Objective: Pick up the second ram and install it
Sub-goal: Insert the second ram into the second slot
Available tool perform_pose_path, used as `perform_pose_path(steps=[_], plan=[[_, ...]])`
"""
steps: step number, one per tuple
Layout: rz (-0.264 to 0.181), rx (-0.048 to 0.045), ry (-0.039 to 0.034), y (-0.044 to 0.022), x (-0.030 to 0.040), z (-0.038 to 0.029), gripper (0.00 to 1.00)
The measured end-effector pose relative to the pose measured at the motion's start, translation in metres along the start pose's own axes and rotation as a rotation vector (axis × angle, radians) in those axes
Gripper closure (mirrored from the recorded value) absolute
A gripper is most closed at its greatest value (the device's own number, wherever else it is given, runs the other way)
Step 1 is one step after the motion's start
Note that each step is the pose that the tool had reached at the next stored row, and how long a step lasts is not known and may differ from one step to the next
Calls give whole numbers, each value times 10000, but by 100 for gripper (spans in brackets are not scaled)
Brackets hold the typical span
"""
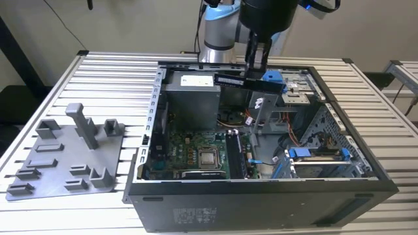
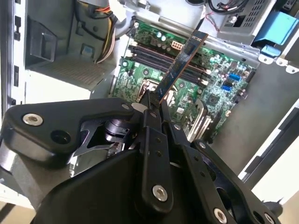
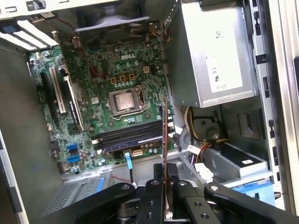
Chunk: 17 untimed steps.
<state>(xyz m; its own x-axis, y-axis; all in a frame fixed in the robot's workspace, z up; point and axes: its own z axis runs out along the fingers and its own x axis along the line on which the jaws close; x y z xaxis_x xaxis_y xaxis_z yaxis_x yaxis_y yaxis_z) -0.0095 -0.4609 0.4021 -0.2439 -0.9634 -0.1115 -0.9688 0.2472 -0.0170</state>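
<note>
My gripper (image 1: 255,72) hangs above the back of the open computer case (image 1: 261,188), shut on the second ram (image 1: 243,82), a thin stick with dark chips held level across the case. In the second wrist view the ram (image 2: 184,61) sticks out past my fingers (image 2: 150,116), over the green motherboard (image 2: 219,100). The first wrist view has the stick (image 3: 164,133) edge-on above the dark memory slots (image 3: 128,136), clear of them, and my gripper (image 3: 164,189) clamped at its base.
A grey power-supply box (image 1: 193,100) fills the case's back corner. Blue drive latches (image 1: 307,152) and a metal drive cage (image 1: 297,93) line the exterior view's right side. A grey fixture plate (image 1: 65,156) with holders lies on the slatted table (image 1: 111,73).
</note>
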Motion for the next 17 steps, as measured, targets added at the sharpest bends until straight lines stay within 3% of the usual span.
perform_pose_path(steps=[3,8,17], plan=[[340,14,11,1,1,8,86],[867,-110,70,2,3,25,86],[2362,49,81,1,4,36,86]])
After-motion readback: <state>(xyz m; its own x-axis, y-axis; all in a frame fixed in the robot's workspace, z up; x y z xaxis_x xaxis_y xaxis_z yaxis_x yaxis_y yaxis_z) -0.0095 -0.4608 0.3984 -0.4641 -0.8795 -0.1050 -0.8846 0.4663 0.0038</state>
